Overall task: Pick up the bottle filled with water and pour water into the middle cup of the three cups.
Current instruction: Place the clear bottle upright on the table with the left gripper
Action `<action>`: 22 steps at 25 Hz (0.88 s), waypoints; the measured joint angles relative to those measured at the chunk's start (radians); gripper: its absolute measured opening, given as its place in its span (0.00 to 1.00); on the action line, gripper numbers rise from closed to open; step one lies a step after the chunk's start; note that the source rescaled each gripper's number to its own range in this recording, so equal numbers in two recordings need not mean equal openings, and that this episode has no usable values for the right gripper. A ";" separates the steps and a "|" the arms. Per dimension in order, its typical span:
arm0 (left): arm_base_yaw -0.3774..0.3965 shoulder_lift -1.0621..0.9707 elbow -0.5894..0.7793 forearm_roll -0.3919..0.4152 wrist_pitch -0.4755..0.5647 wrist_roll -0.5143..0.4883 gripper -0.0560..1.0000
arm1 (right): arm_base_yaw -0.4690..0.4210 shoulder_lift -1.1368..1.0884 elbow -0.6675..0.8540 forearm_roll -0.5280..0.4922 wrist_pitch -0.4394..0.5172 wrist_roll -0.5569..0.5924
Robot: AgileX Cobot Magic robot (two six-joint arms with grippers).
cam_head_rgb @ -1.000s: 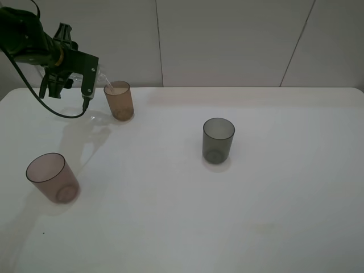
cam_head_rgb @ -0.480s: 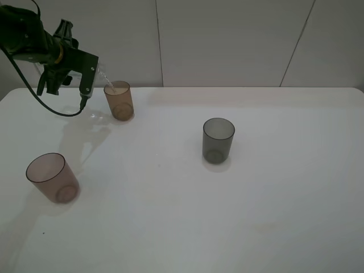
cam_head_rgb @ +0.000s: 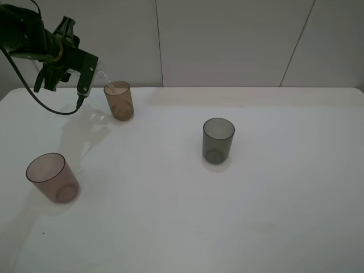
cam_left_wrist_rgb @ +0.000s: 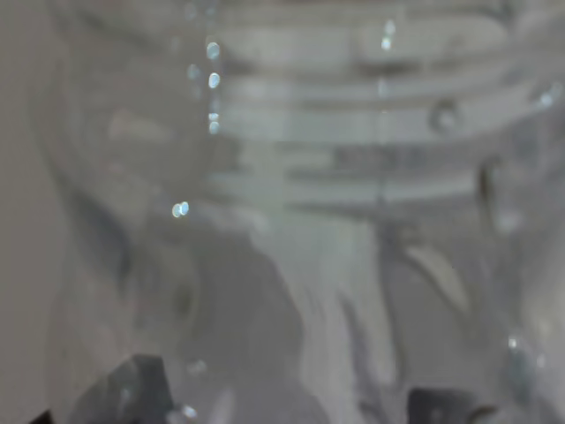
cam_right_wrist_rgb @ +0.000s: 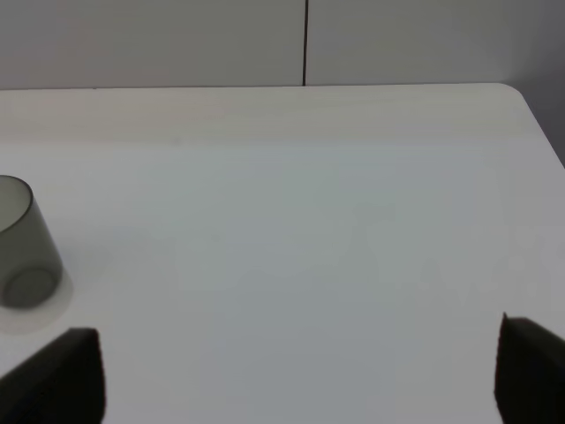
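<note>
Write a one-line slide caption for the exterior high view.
Left arm tilts the bottle over the middle cup, pouring water; pinkish cup and grey cup stand apart.

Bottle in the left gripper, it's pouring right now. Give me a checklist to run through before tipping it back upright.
1. The bottle held in the left gripper: ok.
2. The stream landing inside the middle cup: ok.
3. Middle cup upright: ok.
4. Water level in that cup: cannot tell.
5. The table dry beside the cup: cannot tell.
6. The right gripper open, holding nothing: ok.
</note>
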 joint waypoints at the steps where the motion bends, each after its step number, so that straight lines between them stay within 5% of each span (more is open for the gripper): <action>1: 0.000 0.000 0.000 0.006 0.000 0.000 0.06 | 0.000 0.000 0.000 0.000 0.000 0.000; 22: 0.000 0.000 0.000 0.094 -0.028 0.000 0.06 | 0.000 0.000 0.000 0.000 0.000 0.000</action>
